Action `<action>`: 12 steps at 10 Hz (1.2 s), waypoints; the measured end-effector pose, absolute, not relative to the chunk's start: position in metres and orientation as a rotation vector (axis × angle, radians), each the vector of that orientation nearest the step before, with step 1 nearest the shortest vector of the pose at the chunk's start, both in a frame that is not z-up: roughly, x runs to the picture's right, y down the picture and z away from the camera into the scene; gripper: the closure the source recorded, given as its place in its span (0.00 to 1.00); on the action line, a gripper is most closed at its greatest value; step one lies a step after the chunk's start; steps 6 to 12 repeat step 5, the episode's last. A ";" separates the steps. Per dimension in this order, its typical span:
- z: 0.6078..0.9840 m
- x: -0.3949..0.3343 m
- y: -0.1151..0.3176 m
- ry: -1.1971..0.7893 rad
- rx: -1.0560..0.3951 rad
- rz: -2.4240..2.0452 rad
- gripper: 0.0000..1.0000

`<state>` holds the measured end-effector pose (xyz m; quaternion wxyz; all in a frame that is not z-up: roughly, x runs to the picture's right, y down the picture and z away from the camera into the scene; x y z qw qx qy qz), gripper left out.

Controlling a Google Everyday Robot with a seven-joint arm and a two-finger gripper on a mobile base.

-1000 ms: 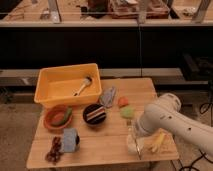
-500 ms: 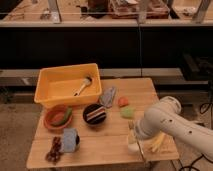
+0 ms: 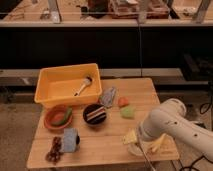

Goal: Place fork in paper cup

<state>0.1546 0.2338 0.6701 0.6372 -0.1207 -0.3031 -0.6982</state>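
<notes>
The paper cup (image 3: 134, 149) is a small pale round shape near the table's front right edge, partly covered by my arm. My gripper (image 3: 139, 142) is at the end of the white arm, right over the cup, and mostly hidden by the wrist. A thin greyish part of the gripper slants down past the cup toward the table's front edge.
A yellow bin (image 3: 50, 89) holds a light-handled utensil (image 3: 83, 86). A reddish-brown bowl (image 3: 58, 118), a black bowl (image 3: 94, 114), a grey packet (image 3: 107, 96), orange (image 3: 123, 102) and green (image 3: 127, 112) items, a blue item (image 3: 70, 140) and yellow sticks (image 3: 158, 144) lie on the wooden table (image 3: 100, 150).
The arm's end has shifted slightly right and stayed over the cup. The thin slanting part of the gripper still shows.
</notes>
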 end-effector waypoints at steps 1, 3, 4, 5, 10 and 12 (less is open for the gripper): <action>0.670 0.153 0.233 -0.694 -0.274 -1.598 0.20; 0.670 0.154 0.233 -0.692 -0.274 -1.596 0.20; 0.670 0.154 0.233 -0.693 -0.274 -1.597 0.20; 0.670 0.153 0.233 -0.694 -0.273 -1.599 0.20; 0.670 0.153 0.233 -0.694 -0.273 -1.599 0.20; 0.670 0.153 0.233 -0.694 -0.273 -1.599 0.20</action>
